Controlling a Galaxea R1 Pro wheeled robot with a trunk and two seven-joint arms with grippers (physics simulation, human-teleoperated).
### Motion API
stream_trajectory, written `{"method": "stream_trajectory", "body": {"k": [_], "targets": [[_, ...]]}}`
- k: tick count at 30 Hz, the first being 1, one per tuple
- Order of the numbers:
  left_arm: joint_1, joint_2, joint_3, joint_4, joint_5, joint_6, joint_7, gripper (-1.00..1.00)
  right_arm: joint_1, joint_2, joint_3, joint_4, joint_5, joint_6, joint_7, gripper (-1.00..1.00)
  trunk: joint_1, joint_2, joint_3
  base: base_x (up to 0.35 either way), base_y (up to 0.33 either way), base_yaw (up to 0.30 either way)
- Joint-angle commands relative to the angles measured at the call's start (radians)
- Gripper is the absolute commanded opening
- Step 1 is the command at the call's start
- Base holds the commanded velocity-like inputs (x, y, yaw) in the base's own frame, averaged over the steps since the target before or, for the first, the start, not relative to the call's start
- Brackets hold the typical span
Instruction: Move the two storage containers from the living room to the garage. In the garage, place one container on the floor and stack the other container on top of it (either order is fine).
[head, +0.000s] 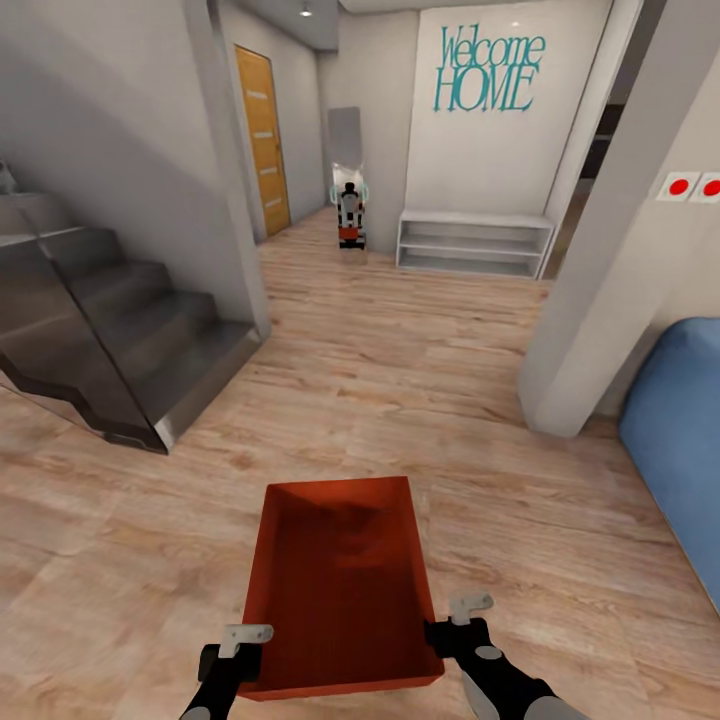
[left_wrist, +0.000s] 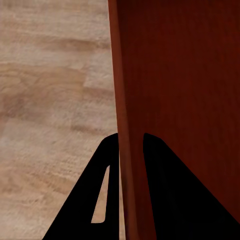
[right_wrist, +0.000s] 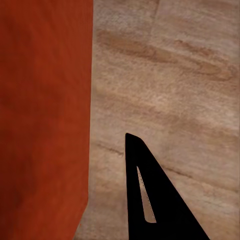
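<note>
One orange-red storage container, a shallow topless tub, hangs just above the light wood-plank floor right in front of me. My left gripper is shut on its left wall near the close corner. In the left wrist view the two black fingers straddle that wall. On the opposite side, my right gripper is shut on the right wall. The right wrist view shows one finger outside the tub's wall; the other finger is hidden behind it.
A dark staircase stands at the left. A pale wall corner and a blue sofa are at the right. The hallway runs ahead to a low white shelf, a wooden door and a mirror.
</note>
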Motion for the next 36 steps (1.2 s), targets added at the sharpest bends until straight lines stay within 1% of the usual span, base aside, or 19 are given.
{"method": "stream_trajectory", "body": {"k": [1,19,24,36], "targets": [[0.000,0.004,0.006,0.002,-0.003,-0.004,0.014,-1.00,-0.002,-0.003,-0.009,0.000,0.005,-0.004,-0.013,-1.00,0.001,0.000,-0.001,0.347,0.000,0.000],[0.000,0.004,0.006,0.002,-0.003,-0.004,0.014,-1.00,-0.002,-0.003,-0.009,0.000,0.005,-0.007,-0.013,-1.00,0.001,0.000,-0.001,0.346,0.000,0.000],[0.000,0.004,0.006,0.002,-0.003,-0.004,0.014,-1.00,-0.002,-0.003,-0.009,0.000,0.005,-0.007,-0.013,-1.00,0.001,0.000,-0.001,0.085,0.000,0.000],[0.000,0.004,0.006,0.002,-0.003,-0.005,0.014,-1.00,-0.002,-0.003,-0.009,0.000,0.005,-0.007,-0.013,-1.00,0.001,0.000,-0.001,0.005,0.000,0.000]]}}
